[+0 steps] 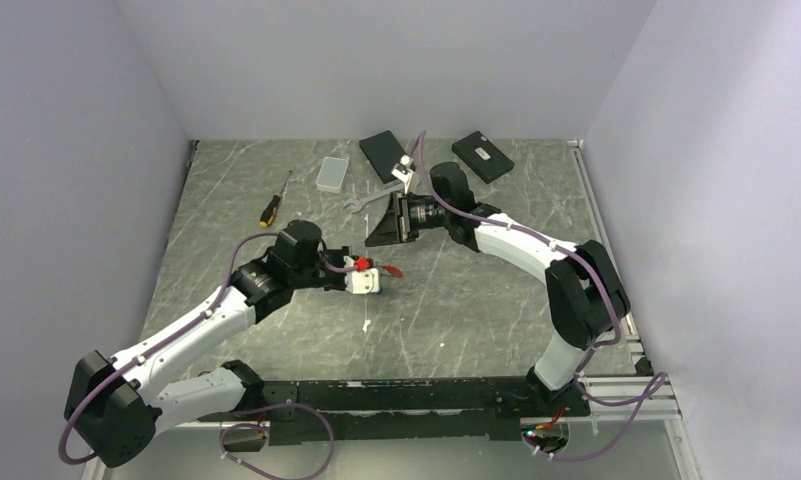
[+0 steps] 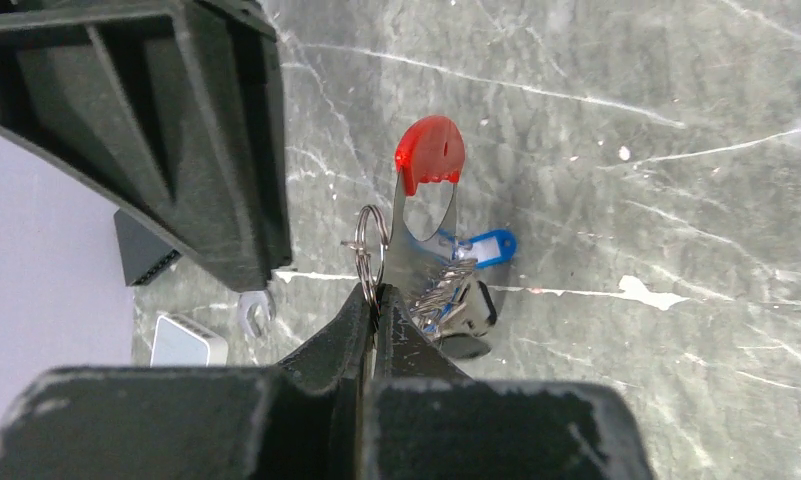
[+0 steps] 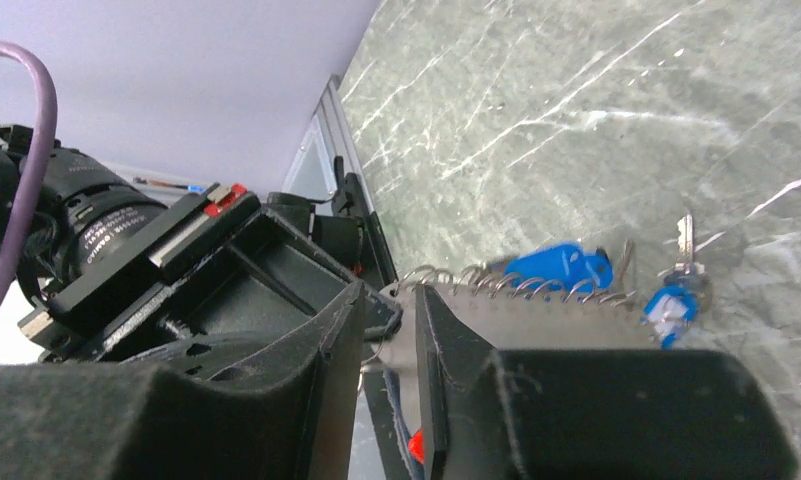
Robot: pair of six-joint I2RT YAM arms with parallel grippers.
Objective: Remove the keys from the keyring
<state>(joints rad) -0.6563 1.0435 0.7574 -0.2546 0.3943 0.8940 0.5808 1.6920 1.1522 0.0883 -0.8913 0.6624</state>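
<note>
My left gripper point(image 1: 379, 279) is shut on the keyring's thin grey ring point(image 2: 369, 243) and holds it above the table. The red curved clip point(image 2: 431, 153) of the keyring point(image 1: 392, 270) points away from the fingers. The blue-headed keys point(image 2: 479, 250) hang beside it in a bunch. In the right wrist view, two blue key heads point(image 3: 561, 268) show past the fingertips, next to a wire coil. My right gripper point(image 1: 382, 232) is open just beyond the left one. Its jaws stand apart point(image 3: 391, 330) with a grey metal part of the keyring between them.
At the back of the table lie a yellow-and-black-handled screwdriver point(image 1: 273, 205), a white box point(image 1: 332, 174), a silver wrench point(image 1: 371, 200) and two black boxes point(image 1: 383, 153) point(image 1: 482, 156). The wrench end point(image 2: 254, 312) and white box point(image 2: 186, 342) also show in the left wrist view.
</note>
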